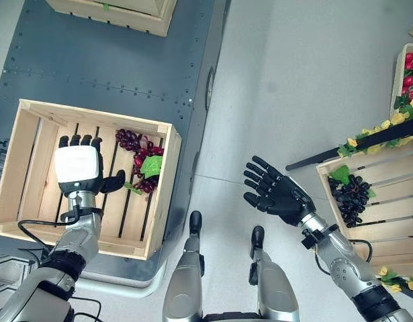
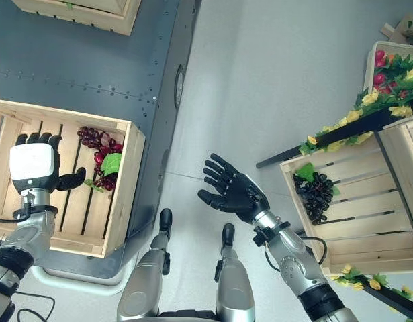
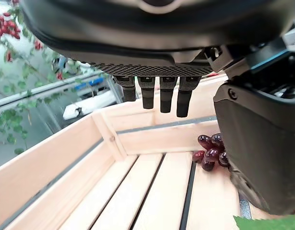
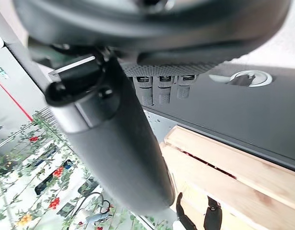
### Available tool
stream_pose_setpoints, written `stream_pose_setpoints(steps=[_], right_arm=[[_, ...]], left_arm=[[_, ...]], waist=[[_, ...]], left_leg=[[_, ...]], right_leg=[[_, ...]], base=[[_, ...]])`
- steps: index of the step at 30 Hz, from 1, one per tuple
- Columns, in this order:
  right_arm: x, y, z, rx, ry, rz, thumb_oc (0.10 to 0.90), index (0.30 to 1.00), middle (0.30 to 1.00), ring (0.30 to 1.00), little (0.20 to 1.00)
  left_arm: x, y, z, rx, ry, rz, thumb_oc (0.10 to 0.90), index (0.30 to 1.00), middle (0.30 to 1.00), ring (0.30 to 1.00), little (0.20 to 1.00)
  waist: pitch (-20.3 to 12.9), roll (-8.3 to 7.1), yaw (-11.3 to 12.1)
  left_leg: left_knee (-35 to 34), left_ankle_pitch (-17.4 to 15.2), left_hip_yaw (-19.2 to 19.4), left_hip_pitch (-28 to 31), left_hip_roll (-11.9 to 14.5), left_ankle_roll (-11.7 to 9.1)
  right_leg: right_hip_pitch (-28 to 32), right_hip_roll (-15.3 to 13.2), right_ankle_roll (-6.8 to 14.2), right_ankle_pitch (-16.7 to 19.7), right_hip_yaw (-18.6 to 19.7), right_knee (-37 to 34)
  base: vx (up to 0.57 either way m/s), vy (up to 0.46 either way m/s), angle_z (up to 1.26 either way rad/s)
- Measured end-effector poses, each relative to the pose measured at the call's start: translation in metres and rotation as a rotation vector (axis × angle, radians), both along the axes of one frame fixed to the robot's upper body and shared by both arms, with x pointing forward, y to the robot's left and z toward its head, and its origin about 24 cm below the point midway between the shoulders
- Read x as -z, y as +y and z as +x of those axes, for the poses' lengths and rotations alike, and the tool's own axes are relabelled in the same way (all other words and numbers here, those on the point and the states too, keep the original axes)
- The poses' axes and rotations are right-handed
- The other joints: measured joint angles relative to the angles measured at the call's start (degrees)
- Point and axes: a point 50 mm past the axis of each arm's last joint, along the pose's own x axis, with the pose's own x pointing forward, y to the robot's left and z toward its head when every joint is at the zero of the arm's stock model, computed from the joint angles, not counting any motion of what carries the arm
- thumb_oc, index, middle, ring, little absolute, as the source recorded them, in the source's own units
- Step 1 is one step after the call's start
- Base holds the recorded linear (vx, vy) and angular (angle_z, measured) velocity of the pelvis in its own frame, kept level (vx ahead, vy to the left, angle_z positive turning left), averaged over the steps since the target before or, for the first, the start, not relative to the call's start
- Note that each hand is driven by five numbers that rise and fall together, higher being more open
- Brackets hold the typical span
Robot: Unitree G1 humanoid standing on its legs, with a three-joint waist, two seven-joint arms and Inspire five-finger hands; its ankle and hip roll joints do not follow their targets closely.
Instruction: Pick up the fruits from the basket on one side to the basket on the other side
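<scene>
Red grapes point(image 1: 140, 159) lie in the wooden crate point(image 1: 31, 137) on your left, just past the thumb side of the left hand point(image 1: 78, 168) — close to the thumb tip but apart from it, with a green leaf point(image 1: 151, 166) lying on the bunch. Your left hand hovers over the crate's slatted floor with its fingers straight and relaxed, holding nothing; the left wrist view shows the fingers point(image 3: 154, 91) hanging free above the bare slats and the grapes off beside the thumb.

Your right hand point(image 1: 277, 194) is out over the pale floor point(image 1: 287, 80) between the two crates, fingers spread wide and empty. Well beyond it on its outer side, black grapes point(image 1: 350, 196) with a leaf rest in the right-hand crate point(image 1: 387, 228) — flowers point(image 1: 387, 124) trail along the dark rail point(image 1: 340, 155) beside it.
</scene>
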Motion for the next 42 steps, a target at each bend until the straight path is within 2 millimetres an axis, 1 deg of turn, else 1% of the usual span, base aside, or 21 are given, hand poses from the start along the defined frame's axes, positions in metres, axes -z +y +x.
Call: stream_pose_setpoints(steps=[3, 7, 12, 17, 23, 30, 39, 42], right_arm=[[-0.001, 0.002, 0.001, -0.008, -0.007, 0.001, 0.8, 0.9, 0.9, 0.9, 0.9], [-0.002, 0.003, 0.002, -0.009, -0.011, 0.004, 0.8, 0.9, 0.9, 0.9, 0.9], [-0.002, 0.003, 0.002, 0.006, 0.0, 0.032, 0.8, 0.9, 0.9, 0.9, 0.9], [-0.002, 0.002, 0.002, 0.016, 0.003, 0.03, 0.8, 0.9, 0.9, 0.9, 0.9], [-0.004, 0.002, 0.005, 0.033, -0.003, 0.029, 0.8, 0.9, 0.9, 0.9, 0.9], [-0.004, 0.002, 0.005, 0.038, -0.002, 0.031, 0.8, 0.9, 0.9, 0.9, 0.9], [-0.003, 0.003, 0.005, 0.055, 0.013, 0.026, 0.8, 0.9, 0.9, 0.9, 0.9], [-0.002, 0.003, 0.005, 0.061, 0.017, 0.025, 0.8, 0.9, 0.9, 0.9, 0.9]], left_arm=[[-0.003, -0.002, 0.002, 0.022, -0.008, 0.043, 0.8, 0.9, 0.9, 0.9, 0.9], [-0.01, -0.006, 0.005, 0.087, -0.006, 0.109, 0.8, 0.9, 0.9, 0.9, 0.9], [-0.018, -0.019, 0.012, 0.208, 0.007, 0.208, 0.8, 0.9, 0.9, 0.9, 0.9], [-0.03, -0.027, 0.019, 0.304, 0.007, 0.273, 0.8, 0.9, 0.9, 0.9, 0.9], [-0.042, -0.035, 0.029, 0.379, 0.07, 0.3, 0.8, 0.9, 0.9, 0.9, 0.9], [-0.045, -0.037, 0.032, 0.395, 0.116, 0.298, 0.8, 0.9, 0.9, 0.9, 0.9], [-0.061, -0.044, 0.043, 0.4, 0.244, 0.331, 0.8, 0.9, 0.9, 0.9, 0.9], [-0.063, -0.045, 0.044, 0.398, 0.258, 0.331, 0.8, 0.9, 0.9, 0.9, 0.9]], waist=[[0.2, -0.33, 0.1], [0.2, -0.34, 0.2], [0.2, -0.34, 0.1], [0.2, -0.35, -0.1], [0.2, -0.36, -0.3], [0.2, -0.38, -0.7], [0.2, -0.39, -0.8], [0.2, -0.4, -0.8]], left_leg=[[0.0, 0.0, 0.0, -0.1, 0.0, 0.0], [0.0, 0.0, 0.0, -0.1, 0.0, 0.0], [0.0, 0.1, -0.1, -0.7, 0.0, -0.1], [0.0, 0.1, -0.1, -0.7, -0.1, -0.1], [0.0, 0.1, 0.0, -0.7, -0.1, -0.1], [0.0, 0.1, 0.1, -0.6, -0.1, -0.1], [0.0, 0.1, 0.2, -0.5, -0.1, 0.0], [0.0, 0.1, 0.2, -0.5, -0.1, 0.0]], right_leg=[[-0.1, 0.0, 0.0, 0.0, -0.1, 0.0], [-0.1, 0.0, 0.0, 0.0, -0.1, 0.0], [-0.6, 0.0, 0.0, 0.0, -0.2, 0.0], [-0.6, -0.1, 0.0, 0.0, -0.3, 0.0], [-0.6, -0.1, 0.0, 0.0, -0.2, 0.0], [-0.6, -0.1, 0.0, 0.0, 0.0, 0.0], [-0.6, -0.1, 0.0, 0.0, 0.1, 0.2], [-0.6, -0.1, 0.0, 0.0, 0.1, 0.1]], base=[[0.0, 0.0, 0.0], [0.0, 0.0, 0.0], [0.0, 0.0, 0.0], [0.0, 0.0, 0.0], [0.0, 0.0, 0.0], [0.0, 0.0, 0.0], [0.0, 0.0, 0.0], [0.0, 0.0, 0.0]])
